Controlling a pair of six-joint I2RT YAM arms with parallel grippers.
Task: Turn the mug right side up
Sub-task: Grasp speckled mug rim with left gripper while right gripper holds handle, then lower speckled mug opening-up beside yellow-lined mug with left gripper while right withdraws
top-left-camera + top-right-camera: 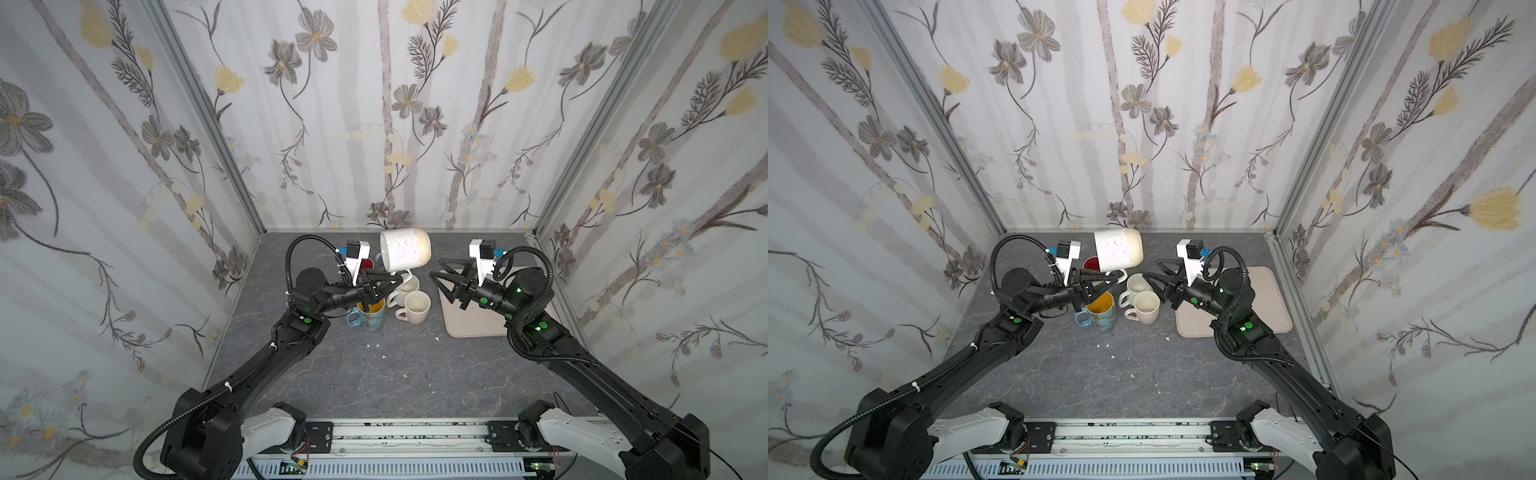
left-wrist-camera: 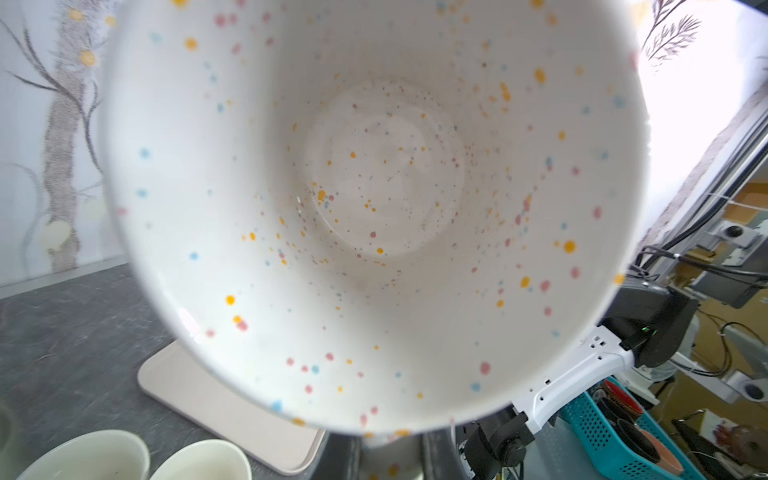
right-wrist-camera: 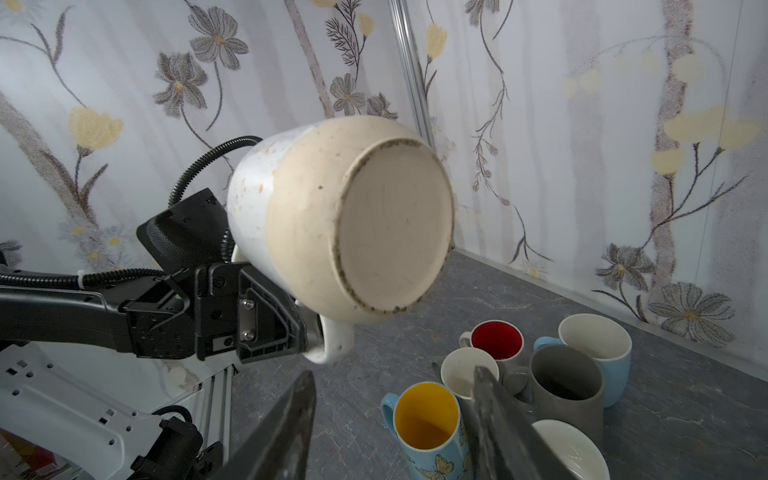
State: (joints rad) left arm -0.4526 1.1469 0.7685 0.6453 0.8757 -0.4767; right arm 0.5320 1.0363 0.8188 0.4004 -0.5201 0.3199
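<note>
Nearest me is the grey table (image 1: 353,374), with a few white flecks (image 1: 376,345) on it. Next come the upright cups: a blue cup (image 1: 370,318) with a yellow inside, a pink cup (image 1: 415,307) beside it, and a cream cup (image 1: 406,284) just behind. To the right, the beige mat (image 1: 473,326) lies flat under my right arm. My right gripper (image 1: 436,268) hovers near the mat's far left corner, jaws apart, nothing in them. My left gripper (image 1: 390,279) is clamped on the handle of the speckled mug (image 1: 405,251). The mug is in the air above the cups, on its side, mouth facing left, tan base facing right, handle underneath. Behind it, a red-lined cup (image 1: 366,264) stands on the table.
</note>
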